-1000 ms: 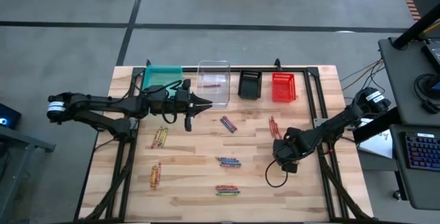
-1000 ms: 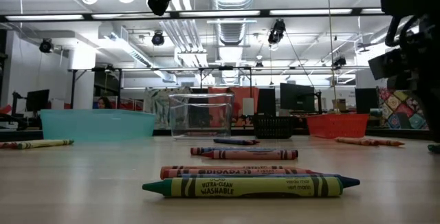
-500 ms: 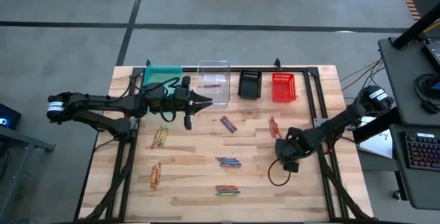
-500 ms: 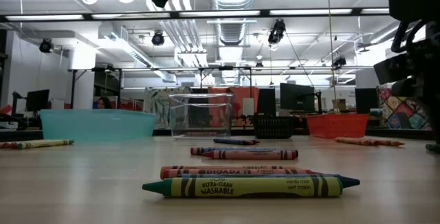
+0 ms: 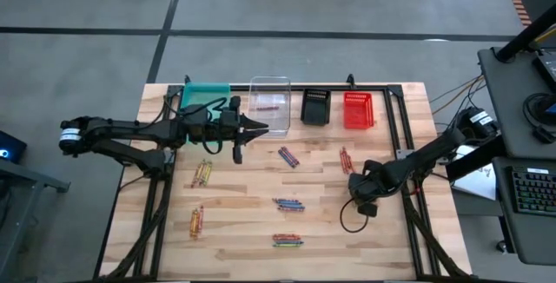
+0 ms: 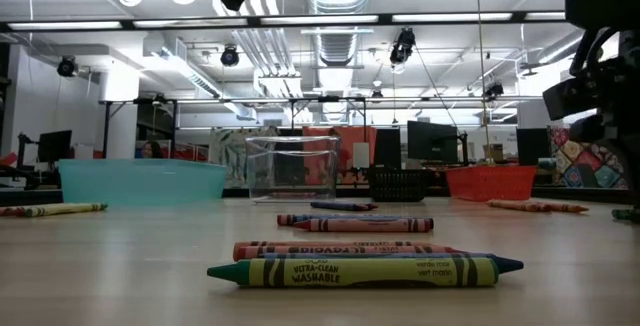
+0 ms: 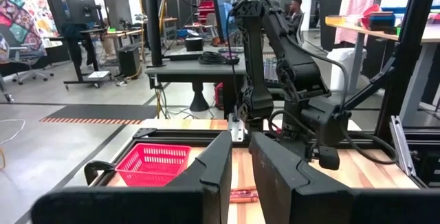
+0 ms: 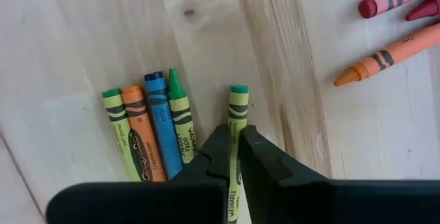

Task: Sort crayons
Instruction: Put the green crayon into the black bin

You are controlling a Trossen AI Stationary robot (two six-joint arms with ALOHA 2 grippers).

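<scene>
Right gripper (image 8: 234, 157) clamped on a green-tipped crayon (image 8: 237, 114), low over the table's right side (four more just beside it). Left gripper (image 5: 258, 129) hangs near the clear bin (image 5: 270, 101), fingers nearly closed, empty.

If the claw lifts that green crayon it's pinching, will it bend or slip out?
Probably no bending: the green crayon looks like a short, straight, stiff stick. It might slip or swivel a little, since the right claw pinches its round, paper-wrapped body between two narrow fingers. If dropped on the flat wooden table, it would likely roll, being round.
</scene>
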